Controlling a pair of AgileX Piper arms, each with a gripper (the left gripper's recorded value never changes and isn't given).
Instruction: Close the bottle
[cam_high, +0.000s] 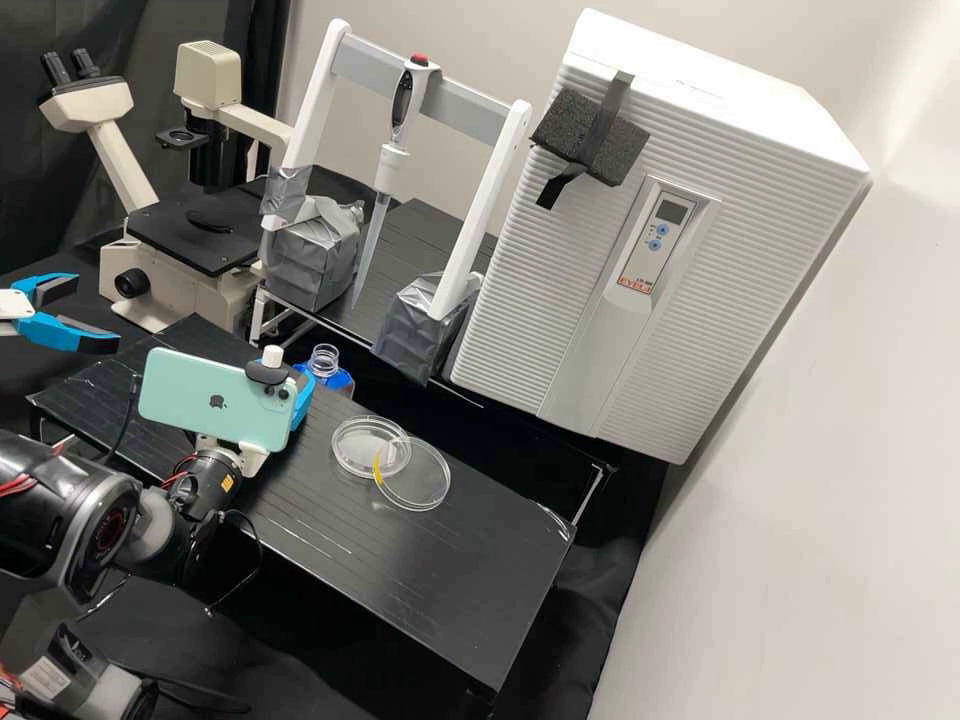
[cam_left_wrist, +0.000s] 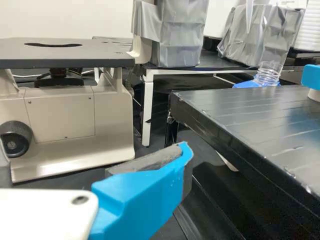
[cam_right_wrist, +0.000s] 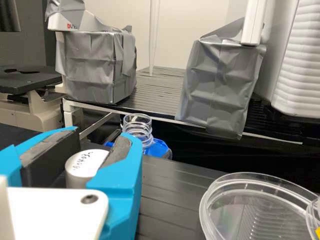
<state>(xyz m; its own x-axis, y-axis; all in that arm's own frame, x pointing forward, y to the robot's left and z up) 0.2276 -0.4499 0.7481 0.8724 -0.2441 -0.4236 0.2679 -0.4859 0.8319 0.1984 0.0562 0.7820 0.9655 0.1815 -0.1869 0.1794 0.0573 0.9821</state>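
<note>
A: Bottle, where?
B: The bottle (cam_high: 325, 365) stands upright at the far edge of the black bench (cam_high: 430, 570). Its mouth is open and there is a blue wrap around the outside. Can't tell if it sits on the slab or just behind it.
A: Cap?
B: The white cap (cam_right_wrist: 86, 166) is in the right claw (cam_right_wrist: 86, 150). The claw's blue fingers are clenched on the cap's sides. It sits near the bottle on the near side, not touching, with the neck showing just past the fingers.
A: Other arm?
B: The left claw (cam_high: 88, 312) is released, its fingers spread. It hangs at the high view's left edge, off the bench end, well apart from the bottle. The microscope (cam_high: 165, 255) is just behind it.
A: Anything else?
B: Two clear petri dishes (cam_high: 392, 462) lie overlapping on the bench, near the right claw. A pipette (cam_high: 385, 190) hangs tip down in a white stand (cam_high: 330, 100) behind the bottle. The stand's feet are wrapped in grey tape. A white ribbed machine (cam_high: 660, 220) stands beside the stand.
</note>
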